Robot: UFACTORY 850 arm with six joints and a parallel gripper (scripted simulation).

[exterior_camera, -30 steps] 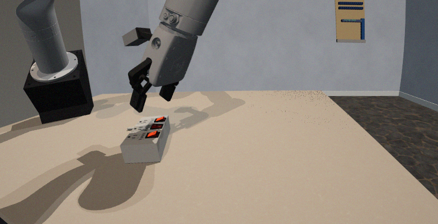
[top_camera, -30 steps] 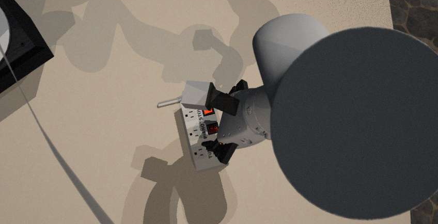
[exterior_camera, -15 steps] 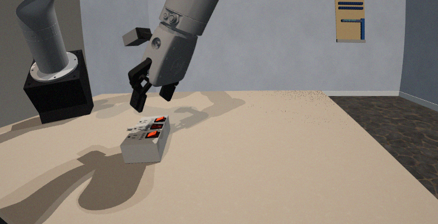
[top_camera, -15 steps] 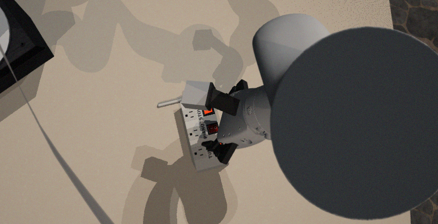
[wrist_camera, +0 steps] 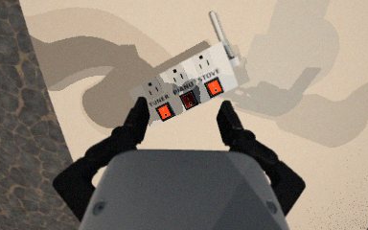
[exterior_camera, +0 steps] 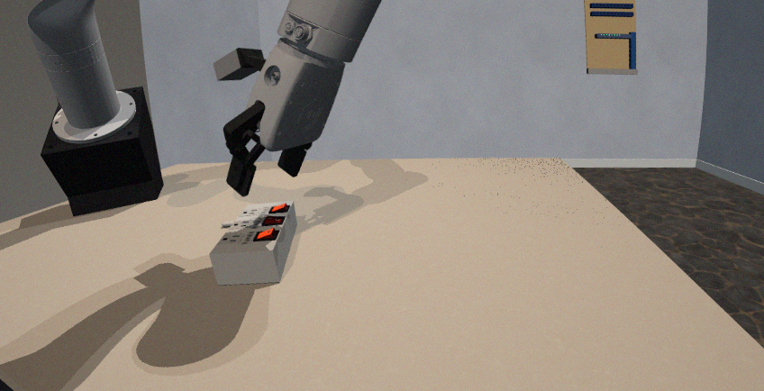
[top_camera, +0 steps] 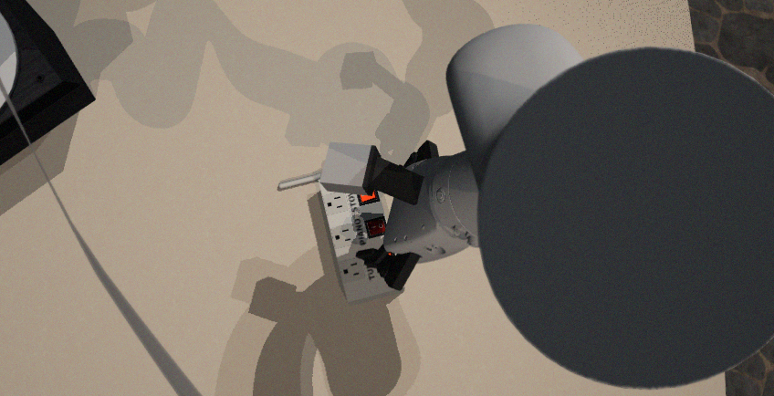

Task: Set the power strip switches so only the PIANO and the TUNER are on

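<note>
A grey power strip [top_camera: 339, 234] [exterior_camera: 246, 267] [wrist_camera: 172, 77] lies flat, right way up, on the beige table [exterior_camera: 455, 279]. It has three rocker switches. The TUNER switch [wrist_camera: 164, 111] [exterior_camera: 266, 234] glows orange. The PIANO switch [wrist_camera: 189, 100] [exterior_camera: 272, 220] [top_camera: 374, 226] is dark red. The STOVE switch [wrist_camera: 214, 87] [exterior_camera: 279, 207] [top_camera: 369, 196] glows orange. My gripper [wrist_camera: 184, 107] [exterior_camera: 266, 177] [top_camera: 382, 226] is open and empty. It hangs a short way above the strip's far end, fingers pointing down and spread across the row of switches, touching nothing.
A short grey cable stub [top_camera: 298, 180] [wrist_camera: 218, 29] sticks out of the strip's STOVE end. The black robot base [top_camera: 32, 82] [exterior_camera: 102, 167] stands at the table's back left. Dark stone floor [exterior_camera: 669, 215] [wrist_camera: 9, 120] lies beyond the table's right edge.
</note>
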